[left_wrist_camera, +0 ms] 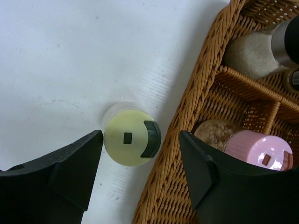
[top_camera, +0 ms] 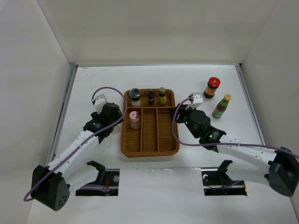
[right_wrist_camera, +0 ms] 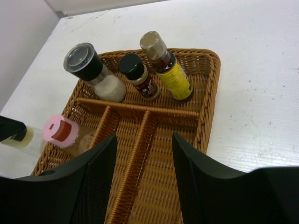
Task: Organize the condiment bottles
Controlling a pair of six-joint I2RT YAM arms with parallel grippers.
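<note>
- The pale-yellow-capped bottle [left_wrist_camera: 126, 143] is straddled, not gripped, by the open left end effector [left_wrist_camera: 140, 136].
- The right end effector [right_wrist_camera: 143, 139] is held open, empty, above the wicker tray [right_wrist_camera: 212, 93].

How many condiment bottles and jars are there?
7. In the wicker tray: grey-lidded jar, dark bottle, yellow-labelled bottle, pink-capped bottle. Left of it: pale-yellow-capped bottle. Right: red-lidded jar, green-red bottle.
</note>
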